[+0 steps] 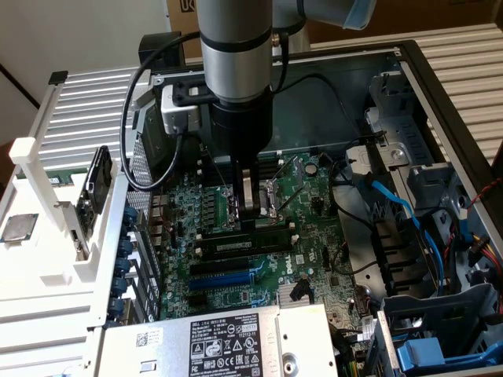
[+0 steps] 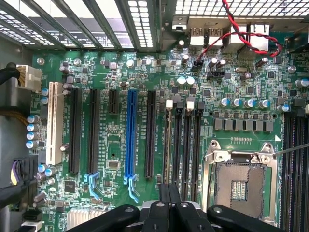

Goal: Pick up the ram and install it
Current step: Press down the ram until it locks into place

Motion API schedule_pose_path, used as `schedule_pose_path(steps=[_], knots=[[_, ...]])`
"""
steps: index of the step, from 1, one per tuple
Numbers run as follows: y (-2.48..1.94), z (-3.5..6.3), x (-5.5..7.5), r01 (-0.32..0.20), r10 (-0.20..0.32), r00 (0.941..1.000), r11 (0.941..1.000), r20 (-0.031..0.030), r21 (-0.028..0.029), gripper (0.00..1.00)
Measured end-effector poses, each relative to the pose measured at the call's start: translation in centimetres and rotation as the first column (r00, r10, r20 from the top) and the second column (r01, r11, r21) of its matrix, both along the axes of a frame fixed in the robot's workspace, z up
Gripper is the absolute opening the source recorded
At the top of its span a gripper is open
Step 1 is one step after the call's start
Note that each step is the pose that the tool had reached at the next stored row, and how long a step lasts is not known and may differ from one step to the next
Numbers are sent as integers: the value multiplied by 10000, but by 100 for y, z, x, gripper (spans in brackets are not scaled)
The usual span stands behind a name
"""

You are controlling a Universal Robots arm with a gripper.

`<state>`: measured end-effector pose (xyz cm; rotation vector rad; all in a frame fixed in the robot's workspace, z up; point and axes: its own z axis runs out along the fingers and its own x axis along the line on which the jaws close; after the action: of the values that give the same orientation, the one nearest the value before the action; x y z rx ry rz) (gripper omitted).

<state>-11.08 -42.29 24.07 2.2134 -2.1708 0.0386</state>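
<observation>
Well, green motherboard [image 1: 314, 196] lies in an open computer case [image 1: 338, 86]; end effector [image 1: 252, 220] closed near the ram [image 1: 236, 245].

Apparently "DELL" on the power supply label [image 1: 216, 342]

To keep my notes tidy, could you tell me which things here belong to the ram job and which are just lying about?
Part of the job:
- ram, directly below the shut gripper
- memory slots

Just lying about:
- blue expansion slot
- processor socket
- power supply
- blue cables
- expansion card on the white rack
</observation>
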Motion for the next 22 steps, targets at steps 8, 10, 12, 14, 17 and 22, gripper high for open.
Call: schedule_pose_path(steps=[8,10,12,14,17,22], knots=[[9,-33,0,0,0,10000,10000,0,-4,10],[9,-42,0,0,0,10000,10000,0,-5,10],[10,-46,0,0,0,10000,10000,-1,-7,10],[12,-52,0,0,0,10000,10000,0,-6,10],[23,-62,0,1,-1,10000,10000,1,-7,10],[23,-68,0,0,0,10000,10000,1,-17,10]])
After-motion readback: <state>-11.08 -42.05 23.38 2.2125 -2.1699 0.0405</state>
